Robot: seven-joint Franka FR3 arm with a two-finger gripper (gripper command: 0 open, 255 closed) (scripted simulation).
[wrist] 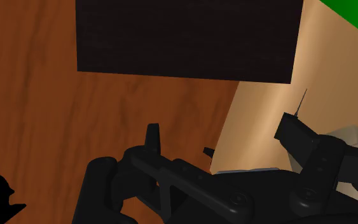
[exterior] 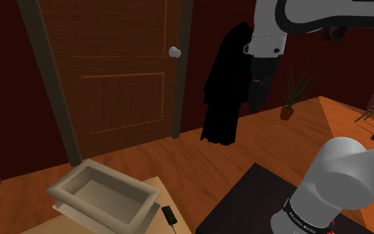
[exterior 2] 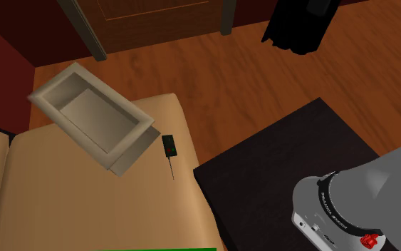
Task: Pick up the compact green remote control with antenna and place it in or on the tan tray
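**Gripper wide open and empty, remote lying beside the tray**

The gripper (wrist: 225, 130) is spread wide. In the wrist view its two black fingers (wrist: 152, 137) stand far apart with nothing clasped between them, and beyond them are the wood floor (wrist: 37, 95) and the edge of the tan table (wrist: 266, 108). In the shoulder view the white arm (exterior: 298, 16) crosses the top at 1 o'clock. Its black hand hangs in front of a black coat (exterior: 222, 93) next to the brown door (exterior: 112, 73), well apart from the table.

The remote (exterior 2: 169, 145) lies flat on the table, close to the edge that faces the dark stand (exterior 2: 284, 164). Its small body looks dark, with a green spot and a red spot on it. In the second exterior view its thin antenna (exterior 2: 172, 170) points toward 6 o'clock, and the remote sits at 4 o'clock from the tray (exterior 2: 131, 151), just beside the tray's nearest corner. Whether the two touch cannot be told. In the shoulder view it also lies at about 4 o'clock from the tray.

The tray is a pale tan open box with raised walls. It is turned at an angle to the table and reaches past the table's far edge. In the wrist view the antenna shows as a fine line just past the tip of one finger. A bright green strip (exterior 2: 163, 249) lies at 6 o'clock in the second exterior view.
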